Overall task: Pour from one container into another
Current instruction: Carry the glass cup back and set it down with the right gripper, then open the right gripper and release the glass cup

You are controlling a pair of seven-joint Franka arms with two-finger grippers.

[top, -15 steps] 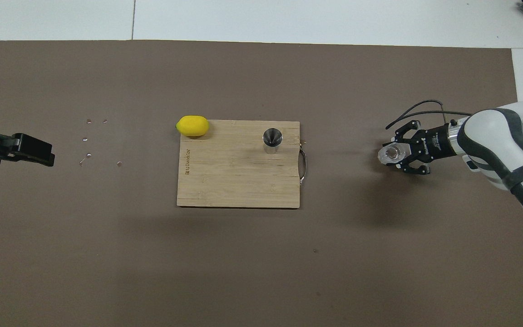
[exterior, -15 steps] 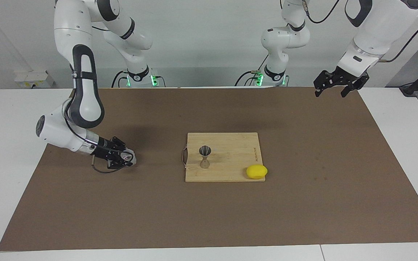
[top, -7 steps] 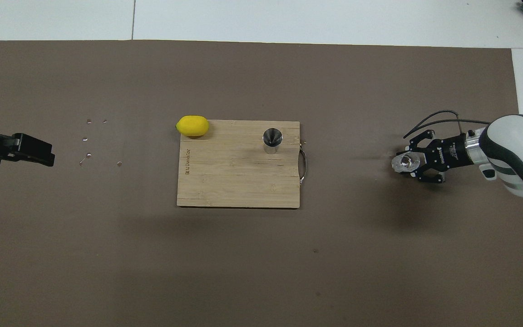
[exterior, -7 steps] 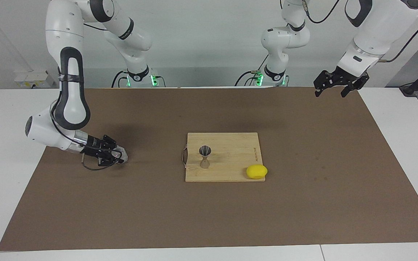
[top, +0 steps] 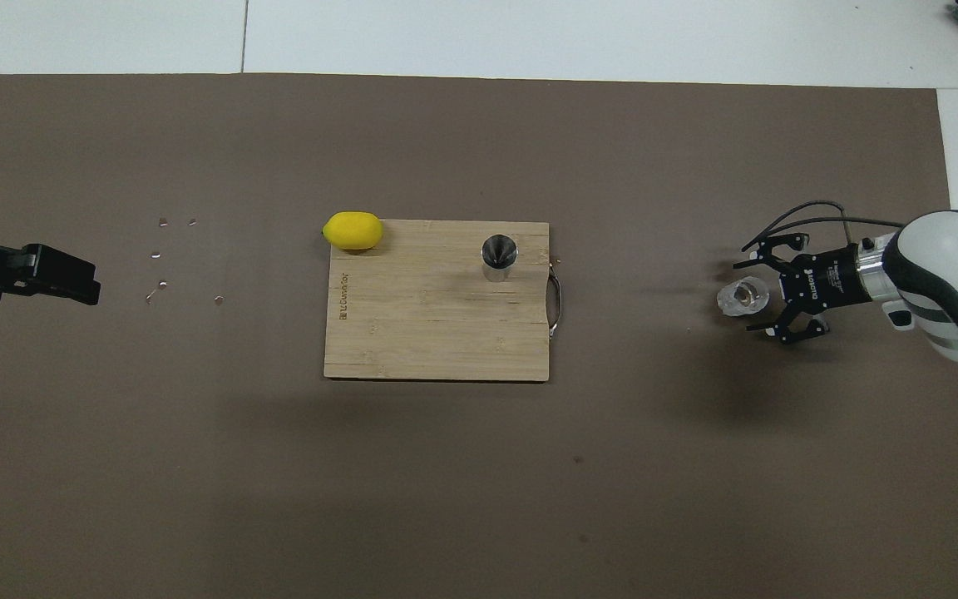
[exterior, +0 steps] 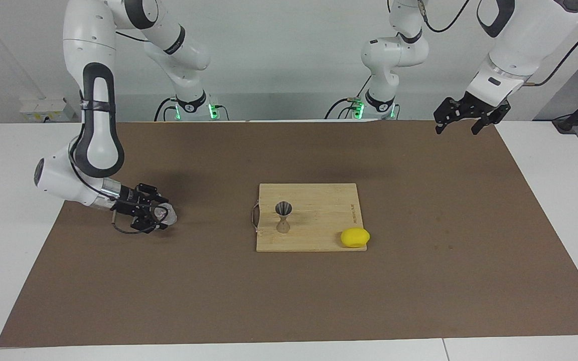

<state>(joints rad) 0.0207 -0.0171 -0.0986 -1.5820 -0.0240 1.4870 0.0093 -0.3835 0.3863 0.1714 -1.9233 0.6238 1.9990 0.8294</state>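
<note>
The right gripper (top: 760,289) sits at the frame's right edge, fingers apart around the glass (top: 741,297) standing on the tabletop (top: 446,482). The jigger (top: 498,256) stands mid-frame on the board (top: 412,333). The left gripper (exterior: 457,122) waits at the left edge, fingers apart.

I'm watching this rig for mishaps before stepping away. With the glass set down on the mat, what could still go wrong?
1. The right end effector stands open around the glass tumbler; pulling back crookedly, a finger might clip and tip it.
2. The jigger stands on a narrow foot on the cutting board; a knock could topple it.
3. The lemon sits at the board's edge and might roll.
</note>
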